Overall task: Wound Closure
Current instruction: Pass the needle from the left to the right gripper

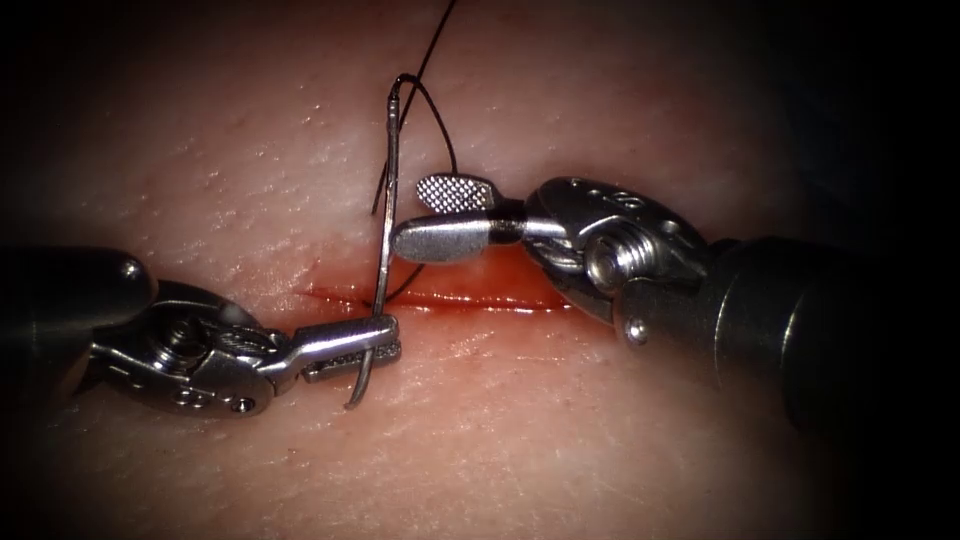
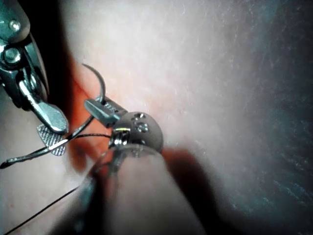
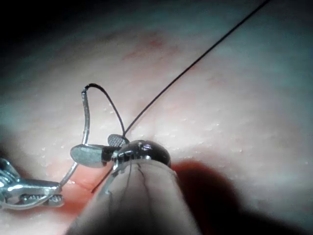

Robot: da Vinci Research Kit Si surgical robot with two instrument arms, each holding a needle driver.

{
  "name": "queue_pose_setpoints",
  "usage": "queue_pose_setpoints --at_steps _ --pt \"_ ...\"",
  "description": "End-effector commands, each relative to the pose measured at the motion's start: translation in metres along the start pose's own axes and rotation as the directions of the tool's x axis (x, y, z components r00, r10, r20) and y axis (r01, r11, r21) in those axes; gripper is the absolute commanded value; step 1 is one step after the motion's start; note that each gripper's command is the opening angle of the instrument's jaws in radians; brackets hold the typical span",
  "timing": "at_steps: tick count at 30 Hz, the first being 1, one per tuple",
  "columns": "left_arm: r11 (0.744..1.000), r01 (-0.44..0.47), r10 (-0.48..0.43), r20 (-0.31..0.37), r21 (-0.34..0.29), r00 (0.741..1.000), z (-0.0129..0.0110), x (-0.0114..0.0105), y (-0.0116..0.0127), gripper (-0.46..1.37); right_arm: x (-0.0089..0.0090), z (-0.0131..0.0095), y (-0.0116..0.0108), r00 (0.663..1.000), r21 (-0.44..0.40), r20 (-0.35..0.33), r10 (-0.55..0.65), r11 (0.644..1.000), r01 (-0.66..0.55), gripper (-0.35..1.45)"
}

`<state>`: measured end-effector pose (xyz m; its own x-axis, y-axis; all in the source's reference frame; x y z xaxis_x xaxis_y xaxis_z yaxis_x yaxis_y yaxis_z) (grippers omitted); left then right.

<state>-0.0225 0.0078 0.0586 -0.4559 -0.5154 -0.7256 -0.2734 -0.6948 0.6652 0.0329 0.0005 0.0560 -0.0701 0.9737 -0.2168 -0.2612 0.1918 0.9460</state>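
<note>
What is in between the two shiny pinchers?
In the endoscope view, the cut with red fluid lies between them. The left tool grips the needle near its point; the right tool is open, holding nothing.

Black thread [image 1: 437, 118], silver needle [image 1: 389, 190], red cut [image 1: 470, 296].

A surgical training lab, by every sign. A slab of pale tissue [image 1: 620, 440] with pitted skin fills the endoscope view, its edges lost in dark, and a short cut [image 1: 470, 298] edged with red fluid [image 1: 500, 275] runs across it. Two steel wristed claws work at it: the left claw [image 1: 362, 345] from 9 o'clock, the right claw [image 1: 440, 215] from 3 o'clock, around a curved needle [image 1: 388, 210] trailing black thread [image 1: 432, 45].
</note>
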Motion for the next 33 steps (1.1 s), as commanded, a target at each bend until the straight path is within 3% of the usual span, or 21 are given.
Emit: queue_pose_setpoints --at_steps 1,22,27,30,33 --pt "1.0 0.001 -0.001 -0.001 -0.005 1.0 0.0001 0.0 0.0001 -0.35 0.0001 0.0001 0.0 1.0 0.003 -0.001 0.001 1.0 -0.001 1.0" --pt "1.0 0.005 -0.005 -0.004 0.003 1.0 0.0002 0.0001 0.0004 -0.35 0.0003 0.0029 -0.001 0.999 0.017 -0.029 0.026 1.0 -0.026 0.97" --pt "1.0 0.012 -0.012 -0.005 0.006 1.0 0.0002 0.0002 0.0004 -0.35 0.0003 0.0031 -0.0011 0.999 0.016 -0.03 0.027 1.0 -0.026 0.84" --pt "1.0 0.012 -0.012 -0.006 0.006 1.0 0.0001 0.0002 0.0003 -0.35 0.0003 0.003 -0.0011 0.999 0.01 -0.035 0.027 1.0 -0.027 0.63" --pt "1.0 0.013 -0.013 -0.006 0.008 1.0 0.0001 0.0002 0.0002 -0.35 0.0003 0.0029 -0.0012 0.999 0.011 -0.033 0.027 1.0 -0.027 0.6"
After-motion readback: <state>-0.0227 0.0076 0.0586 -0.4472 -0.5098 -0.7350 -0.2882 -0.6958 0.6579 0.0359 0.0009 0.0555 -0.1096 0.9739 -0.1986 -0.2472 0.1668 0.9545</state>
